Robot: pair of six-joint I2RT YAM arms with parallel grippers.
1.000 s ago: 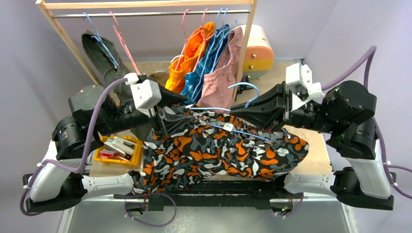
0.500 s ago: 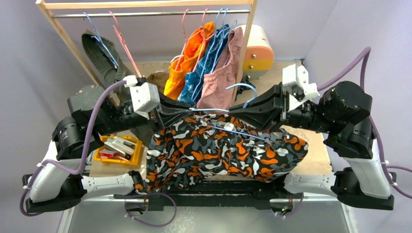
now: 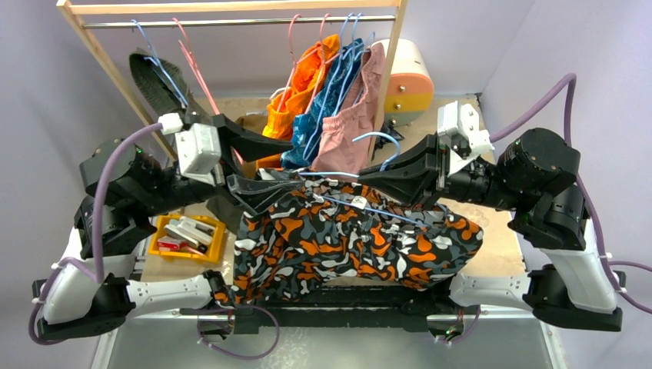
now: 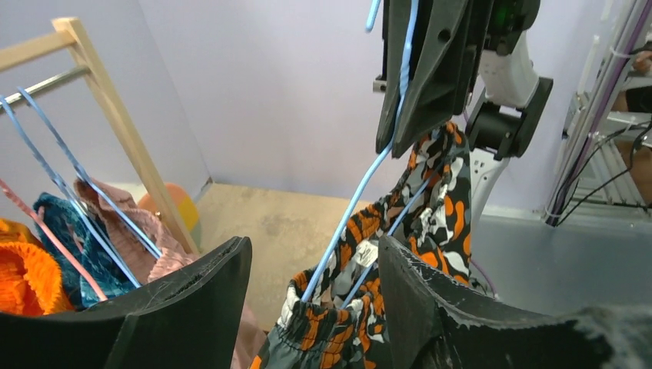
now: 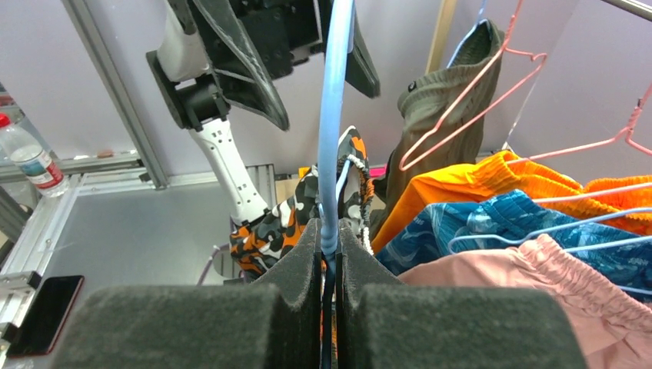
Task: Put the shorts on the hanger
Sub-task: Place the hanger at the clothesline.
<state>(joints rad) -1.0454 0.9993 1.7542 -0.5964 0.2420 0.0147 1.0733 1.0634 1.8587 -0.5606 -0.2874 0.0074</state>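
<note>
In front of the wooden rack (image 3: 231, 6), the right gripper (image 5: 329, 246) pinches the wire of the light-blue hanger (image 5: 336, 115) between its 2 pads. The shorts (image 3: 346, 246) drape in front of the rack, below the pink shorts (image 3: 350, 123) on its rail, with the hanger wire running into their waistband. The left gripper (image 4: 315, 254), in front of the rack's left half, has its 2 fingers spread, with waistband and wire in the gap.

No text legible anywhere. White tag (image 3: 359, 201) on top of the shorts (image 3: 338, 246): too small to read. Bottle (image 5: 29, 163) left of the shorts, label blurred. Dark patch (image 5: 415, 87) on olive garment (image 5: 434, 115) right of the shorts: unreadable.
</note>
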